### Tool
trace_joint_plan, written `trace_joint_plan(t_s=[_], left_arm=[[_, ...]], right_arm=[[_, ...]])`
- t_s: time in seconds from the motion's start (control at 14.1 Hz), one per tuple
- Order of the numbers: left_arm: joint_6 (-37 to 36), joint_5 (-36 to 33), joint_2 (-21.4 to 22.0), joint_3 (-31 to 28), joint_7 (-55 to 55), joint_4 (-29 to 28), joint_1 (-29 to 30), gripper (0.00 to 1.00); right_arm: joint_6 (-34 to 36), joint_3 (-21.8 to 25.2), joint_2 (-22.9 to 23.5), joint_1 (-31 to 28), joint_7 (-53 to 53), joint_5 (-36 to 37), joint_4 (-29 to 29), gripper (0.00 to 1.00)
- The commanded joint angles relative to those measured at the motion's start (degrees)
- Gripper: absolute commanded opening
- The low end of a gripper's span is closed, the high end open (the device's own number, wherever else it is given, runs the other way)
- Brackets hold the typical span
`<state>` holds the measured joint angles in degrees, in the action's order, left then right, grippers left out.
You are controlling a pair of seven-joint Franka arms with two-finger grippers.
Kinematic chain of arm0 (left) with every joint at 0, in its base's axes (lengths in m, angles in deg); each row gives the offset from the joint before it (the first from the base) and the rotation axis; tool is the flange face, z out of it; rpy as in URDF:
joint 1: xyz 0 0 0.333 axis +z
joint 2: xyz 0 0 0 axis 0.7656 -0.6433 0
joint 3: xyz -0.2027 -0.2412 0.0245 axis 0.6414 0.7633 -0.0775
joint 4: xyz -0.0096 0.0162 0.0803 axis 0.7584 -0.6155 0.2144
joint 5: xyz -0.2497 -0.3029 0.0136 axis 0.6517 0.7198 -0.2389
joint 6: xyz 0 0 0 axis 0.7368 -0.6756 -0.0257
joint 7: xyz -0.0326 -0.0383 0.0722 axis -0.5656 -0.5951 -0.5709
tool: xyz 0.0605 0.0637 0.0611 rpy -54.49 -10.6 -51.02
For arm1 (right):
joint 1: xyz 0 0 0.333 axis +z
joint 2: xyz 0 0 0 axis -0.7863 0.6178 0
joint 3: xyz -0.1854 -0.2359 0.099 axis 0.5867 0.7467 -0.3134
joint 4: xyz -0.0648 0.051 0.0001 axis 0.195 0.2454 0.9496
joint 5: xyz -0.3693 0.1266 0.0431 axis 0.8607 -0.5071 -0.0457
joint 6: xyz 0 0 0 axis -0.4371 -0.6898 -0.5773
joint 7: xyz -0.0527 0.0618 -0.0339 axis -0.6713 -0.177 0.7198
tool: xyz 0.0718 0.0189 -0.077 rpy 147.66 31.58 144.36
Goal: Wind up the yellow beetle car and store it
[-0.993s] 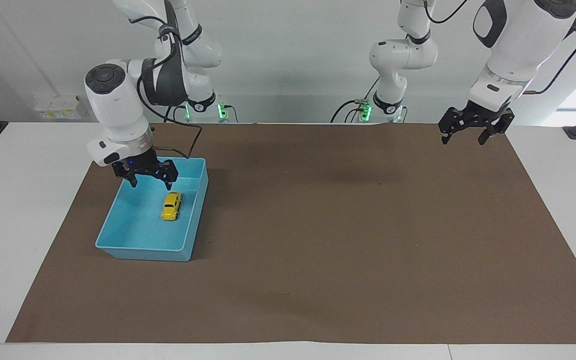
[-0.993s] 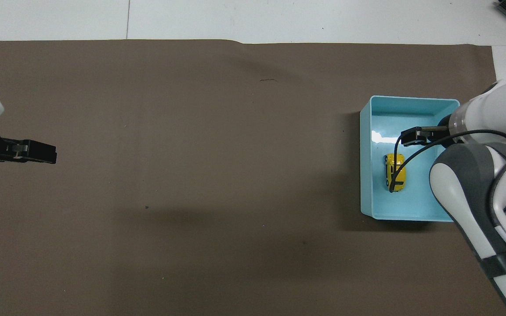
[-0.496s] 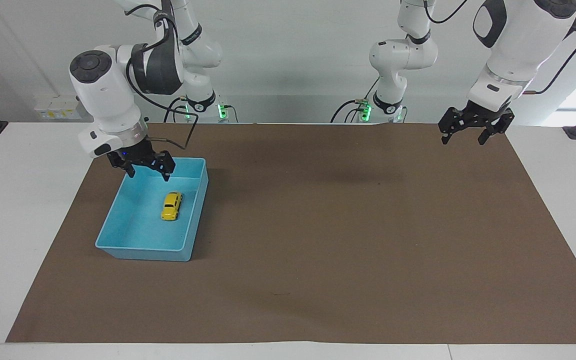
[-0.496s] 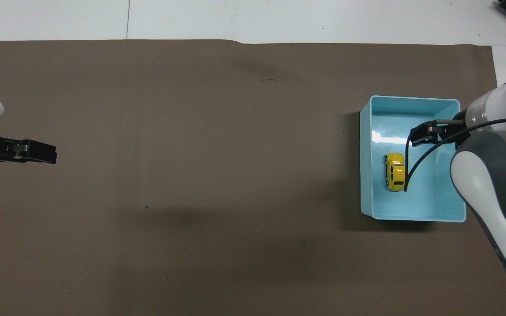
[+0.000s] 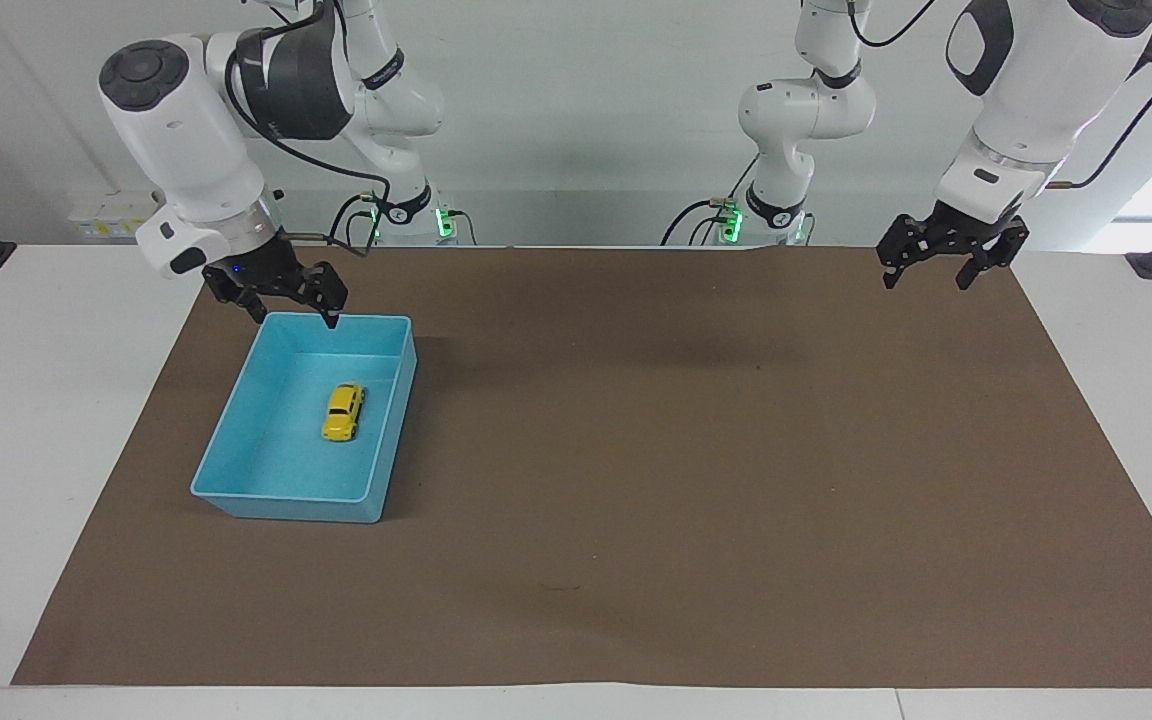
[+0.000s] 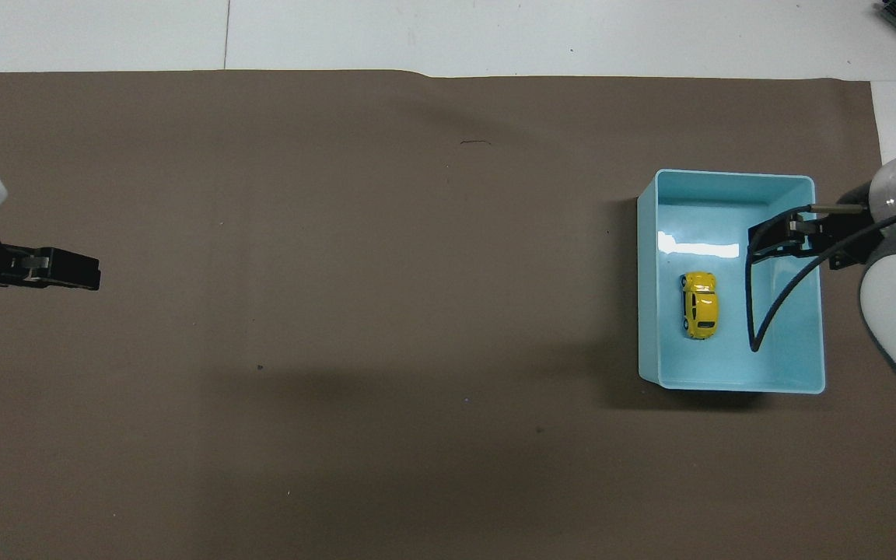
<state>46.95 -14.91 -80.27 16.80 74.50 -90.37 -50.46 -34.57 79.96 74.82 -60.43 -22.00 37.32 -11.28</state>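
The yellow beetle car (image 5: 344, 412) lies on its wheels inside the blue tray (image 5: 281, 500), toward the right arm's end of the table. It also shows in the overhead view (image 6: 700, 304), in the tray (image 6: 728, 386). My right gripper (image 5: 293, 312) is open and empty, raised over the tray, clear of the car. It shows in the overhead view (image 6: 773, 238) over the tray's side. My left gripper (image 5: 928, 276) is open and empty and waits in the air over the mat at the left arm's end; it also shows in the overhead view (image 6: 84, 271).
A brown mat (image 5: 656, 450) covers most of the white table (image 5: 36, 400). A black cable (image 6: 767, 311) from the right arm hangs over the tray.
My right gripper has risen out of the tray and drawn back from the car. The car and the left arm have not moved.
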Motion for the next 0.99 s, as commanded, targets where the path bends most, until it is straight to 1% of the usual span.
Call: trace_joint_plan(t_s=[0.0, 0.14, 0.28, 0.5, 0.85, 0.92], left_arm=[[-0.77, 0.37, -0.36, 0.19, -0.39, 1.2, 0.59, 1.0], [-0.77, 0.37, -0.36, 0.19, -0.39, 1.2, 0.59, 1.0], [-0.77, 0.37, -0.36, 0.19, -0.39, 1.2, 0.59, 1.0], [-0.77, 0.36, -0.36, 0.19, -0.39, 1.2, 0.59, 1.0], [-0.77, 0.28, -0.36, 0.19, -0.39, 1.2, 0.59, 1.0], [-0.77, 0.36, -0.36, 0.19, -0.39, 1.2, 0.59, 1.0]], right_arm=[[5.45, -0.08, 0.17, -0.55, 1.68, -1.32, 4.85, 1.0], [8.18, -0.08, 0.08, -0.55, 1.77, -1.23, 6.44, 1.0], [8.45, 0.01, -1.85, -0.55, 1.86, -1.49, 5.92, 1.0], [8.98, 0.1, -2.12, -0.55, 2.47, -1.49, 5.92, 1.0], [7.93, 0.1, -4.4, -0.55, 2.39, -1.58, 2.32, 1.0], [7.92, 0.1, -4.4, -0.55, 2.56, -1.58, 2.31, 1.0]])
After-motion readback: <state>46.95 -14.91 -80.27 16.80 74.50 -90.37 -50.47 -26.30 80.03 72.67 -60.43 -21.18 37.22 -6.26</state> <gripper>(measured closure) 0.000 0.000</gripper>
